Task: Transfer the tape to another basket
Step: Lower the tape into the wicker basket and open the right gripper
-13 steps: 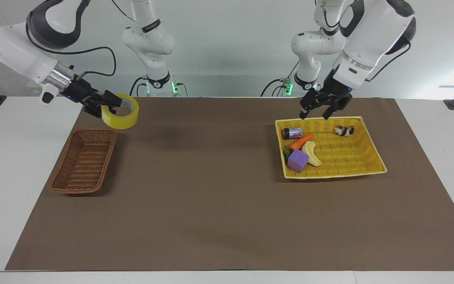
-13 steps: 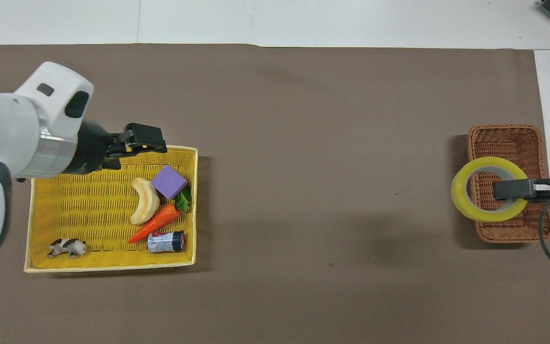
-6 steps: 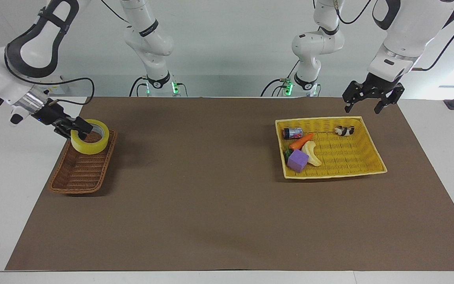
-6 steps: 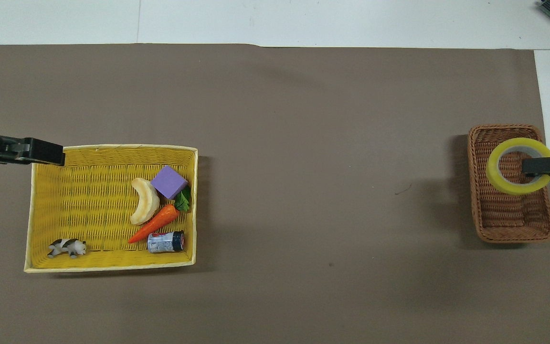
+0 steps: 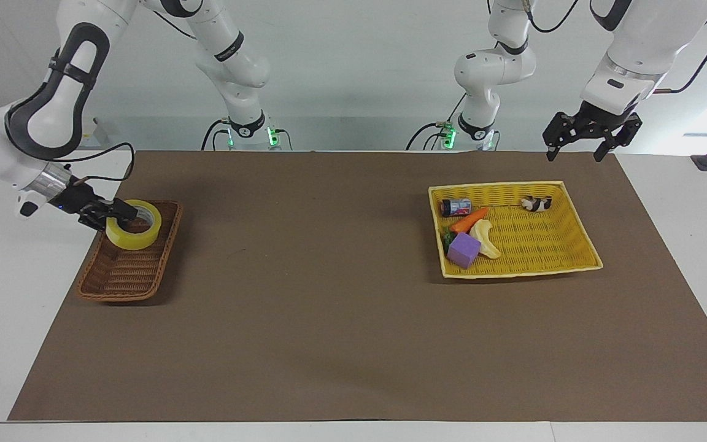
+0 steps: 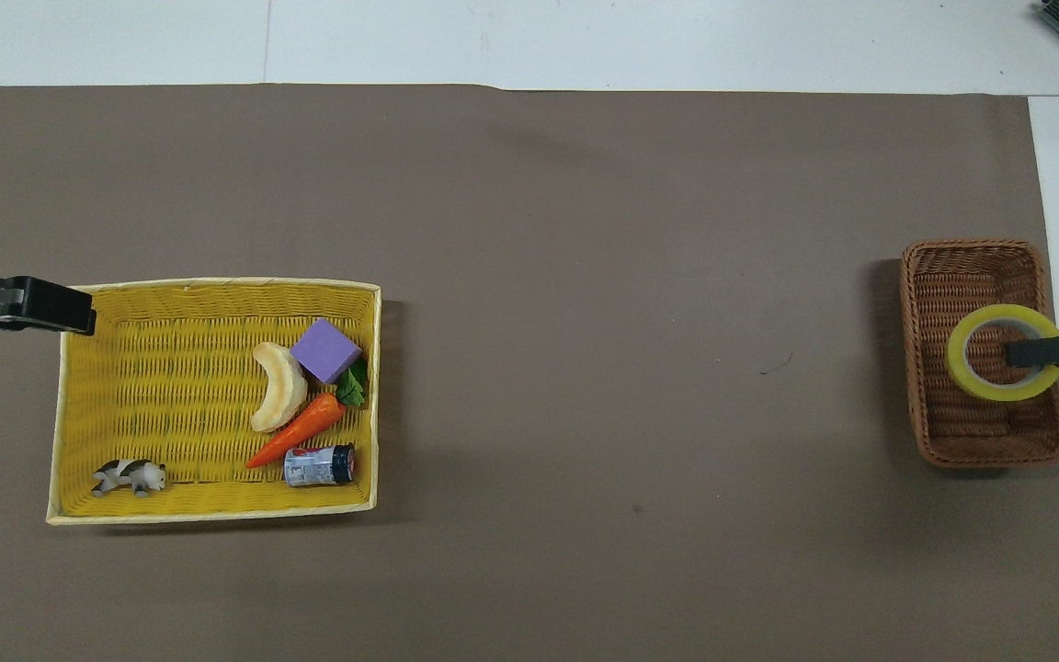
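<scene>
The yellow tape roll [image 5: 145, 236] is gripped by its rim in my right gripper [image 5: 123, 213], which is shut on it. The roll lies flat, low over the brown wicker basket [image 5: 126, 276] at the right arm's end of the table; I cannot tell whether it touches the basket's floor. In the overhead view the tape [image 6: 962, 359] and right gripper [image 6: 1033, 352] sit over the basket's [image 6: 971, 437] middle. My left gripper [image 5: 574, 153] is open and empty, raised in the air by the yellow tray's corner; it also shows in the overhead view [image 6: 79, 311].
The flat yellow woven tray [image 5: 537, 245] at the left arm's end holds a purple cube [image 5: 464, 250], a carrot [image 5: 469, 220], a banana piece [image 5: 485, 238], a small can [image 5: 455, 207] and a toy cow [image 5: 536, 203]. A brown mat covers the table.
My right gripper has lowered the tape from above the basket's tray-side edge down into the basket. My left gripper has drawn away from the tray and risen.
</scene>
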Motion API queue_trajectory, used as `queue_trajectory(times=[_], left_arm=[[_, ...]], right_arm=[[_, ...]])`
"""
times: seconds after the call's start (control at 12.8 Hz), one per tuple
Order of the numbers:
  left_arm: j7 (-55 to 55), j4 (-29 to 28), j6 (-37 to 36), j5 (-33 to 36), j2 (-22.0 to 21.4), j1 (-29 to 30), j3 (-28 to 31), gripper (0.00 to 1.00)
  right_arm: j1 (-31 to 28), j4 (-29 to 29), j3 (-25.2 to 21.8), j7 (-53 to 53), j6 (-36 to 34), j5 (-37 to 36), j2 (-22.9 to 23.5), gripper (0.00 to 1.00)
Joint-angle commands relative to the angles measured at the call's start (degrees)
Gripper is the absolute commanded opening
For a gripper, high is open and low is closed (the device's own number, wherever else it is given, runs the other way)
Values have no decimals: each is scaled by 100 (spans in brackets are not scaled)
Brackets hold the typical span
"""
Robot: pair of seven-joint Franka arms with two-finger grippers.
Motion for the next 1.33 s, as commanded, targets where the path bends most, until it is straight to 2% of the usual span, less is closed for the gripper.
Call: queue_trajectory(times=[0.0,0.23,0.39,0.47,0.55,0.63,0.78,1.09,1.25], left_arm=[[43,146,-146,110,65,81,-60,100],[43,146,-146,110,65,89,-68,100],[61,137,-164,127,65,11,-7,100],[61,128,-120,119,65,-146,376,100],[43,137,-67,93,73,-557,824,100],[61,128,72,101,73,-883,1115,100],[61,137,162,101,74,-1088,1206,100],[52,137,91,66,65,-1001,1206,100],[52,137,83,66,65,-887,1206,100]], right_arm=[[-40,153,60,-133,126,-303,157,7],[-40,135,51,-151,442,-515,253,51],[-31,135,60,-168,451,-506,253,93],[-31,135,60,-168,451,-498,253,96],[-22,135,60,-160,451,-480,253,100],[-22,135,60,-168,416,-428,253,100],[-57,249,60,-177,311,-340,253,100],[65,670,156,-72,346,-339,113,100],[380,846,166,94,407,-427,-36,100]])
